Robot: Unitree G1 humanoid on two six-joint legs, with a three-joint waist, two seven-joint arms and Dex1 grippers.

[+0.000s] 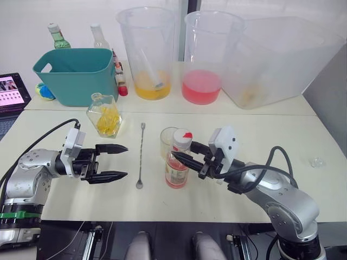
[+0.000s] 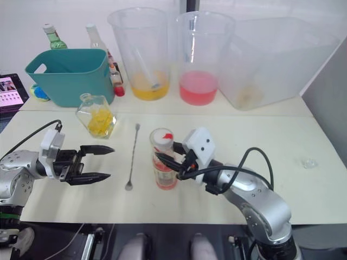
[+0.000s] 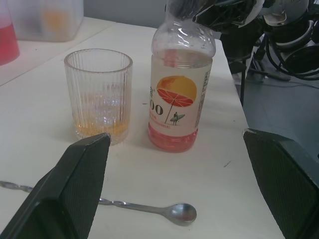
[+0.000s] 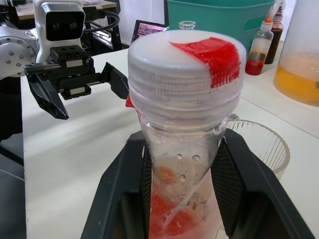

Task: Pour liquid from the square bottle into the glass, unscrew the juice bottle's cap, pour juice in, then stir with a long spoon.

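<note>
Beakers (image 1: pixel 147 51) are standing in a row along the far side of the table (image 1: pixel 271 135), the left one holding yellow liquid, the next pink, with a big clear tub (image 1: pixel 282 59) sitting to their right. Left of them a teal basket (image 1: pixel 76 76) is sitting, with a green bottle (image 1: pixel 57 37) and a clear bottle rising behind it and small sauce bottles (image 1: pixel 120 78) tucked just beside its right end.

Nearer, the right gripper (image 1: pixel 191 154) is reaching in from the right and grasping the juice bottle (image 1: pixel 177 168) at the neck, a finger pressing on each side just under the cap (image 4: pixel 187 69), which is sitting screwed on. That bottle is standing upright near the table's middle, its pink liquid filling only the lower part. The left gripper (image 1: pixel 113 161) is hovering over the table at the near left, fingers spread wide and gripping nothing.

Just in front of the basket the square bottle (image 1: pixel 106 115) is standing upright, stopper off, yellow contents showing. The glass (image 3: pixel 98 94) is standing just behind and left of the juice bottle, a little yellow liquid lying in its bottom. Between the grippers the spoon (image 1: pixel 141 157) is lying flat, running near to far, bowl at the near end.
</note>
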